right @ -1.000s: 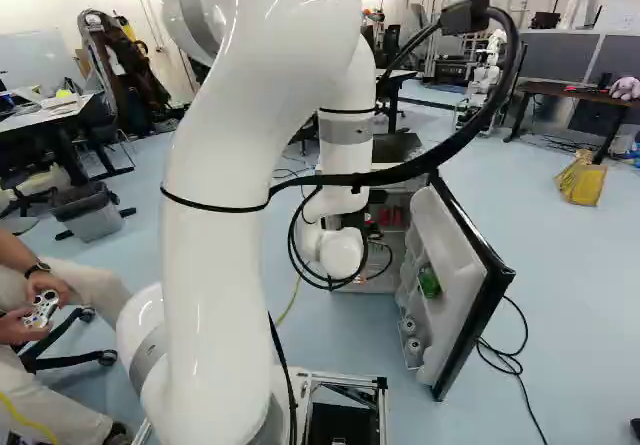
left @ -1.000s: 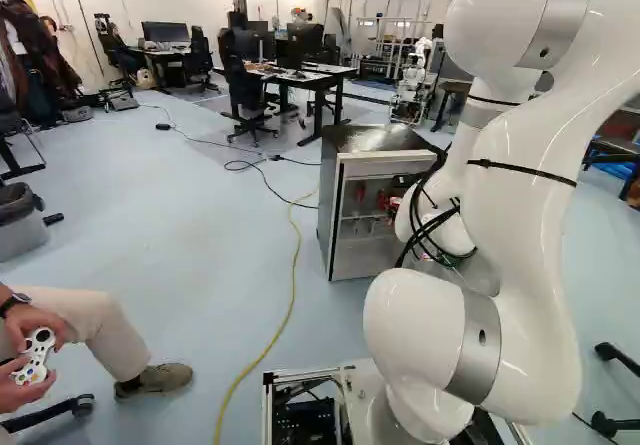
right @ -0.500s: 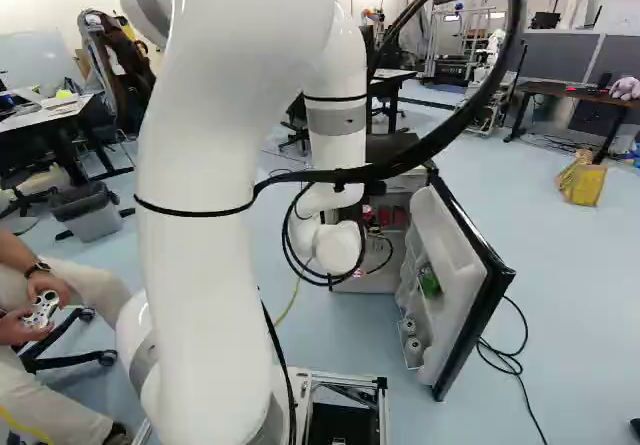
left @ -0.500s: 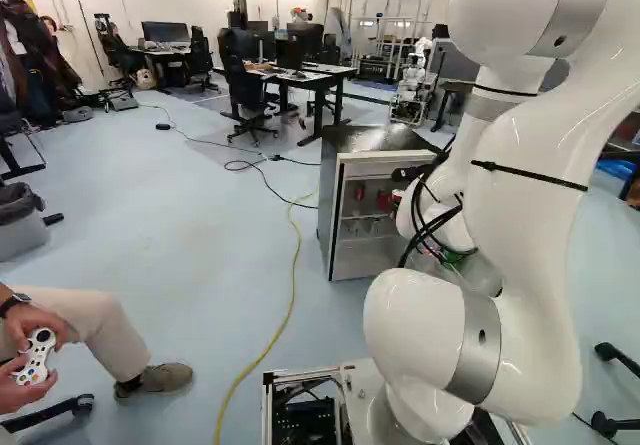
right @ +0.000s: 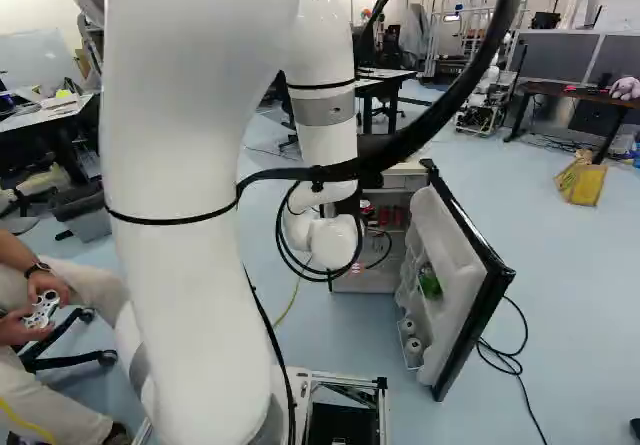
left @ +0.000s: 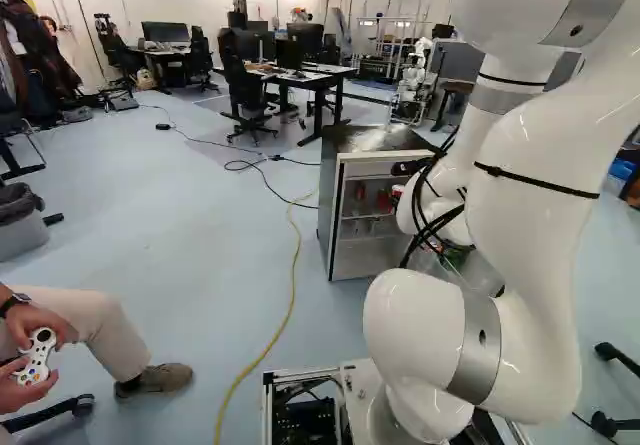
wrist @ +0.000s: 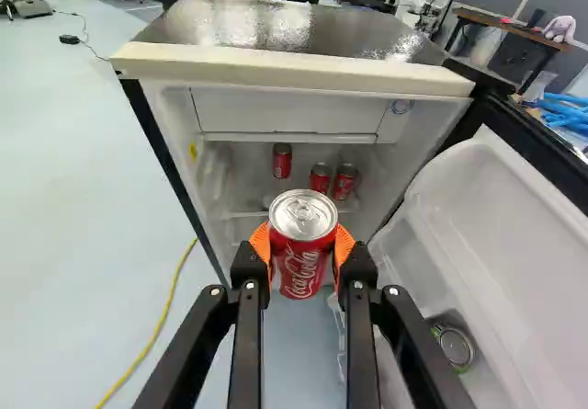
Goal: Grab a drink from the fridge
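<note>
Wrist view: gripped can (wrist: 303,253) outside fridge edge (wrist: 294,71)

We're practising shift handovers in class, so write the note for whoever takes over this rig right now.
Gripper: shut on a red soda can, upright, one pad at each side.
Where: the held can appears to be just outside the fridge. Three more red cans, are inside; the door stands open.
Done: drink grasped, seemingly out.
Left: probably just back clear without bumping the door. The task names no drop-off and doesn't mention closing up.
</note>
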`<state>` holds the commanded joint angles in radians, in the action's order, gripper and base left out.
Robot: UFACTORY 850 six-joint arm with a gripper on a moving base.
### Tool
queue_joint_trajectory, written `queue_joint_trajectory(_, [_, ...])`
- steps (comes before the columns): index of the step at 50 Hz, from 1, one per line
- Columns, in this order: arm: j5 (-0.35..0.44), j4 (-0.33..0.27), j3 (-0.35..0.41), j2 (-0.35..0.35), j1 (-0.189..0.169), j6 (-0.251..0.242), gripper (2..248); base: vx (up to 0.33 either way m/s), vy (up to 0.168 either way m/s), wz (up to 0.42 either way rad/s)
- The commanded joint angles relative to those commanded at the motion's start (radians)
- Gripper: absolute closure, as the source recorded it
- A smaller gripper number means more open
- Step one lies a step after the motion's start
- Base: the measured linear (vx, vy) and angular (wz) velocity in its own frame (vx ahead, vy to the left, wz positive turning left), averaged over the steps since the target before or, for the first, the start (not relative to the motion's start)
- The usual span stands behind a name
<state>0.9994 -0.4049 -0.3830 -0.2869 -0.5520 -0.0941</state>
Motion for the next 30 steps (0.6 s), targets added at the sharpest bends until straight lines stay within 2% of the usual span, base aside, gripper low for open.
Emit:
queue_joint_trajectory(15, [-0.024,0.023,0.007,0.047,0.016,0.000,163,0.000,0.000,0.000])
queue_joint_trajectory(30, [-0.034,0.085,0.022,0.100,0.024,0.000,163,0.000,0.000,0.000])
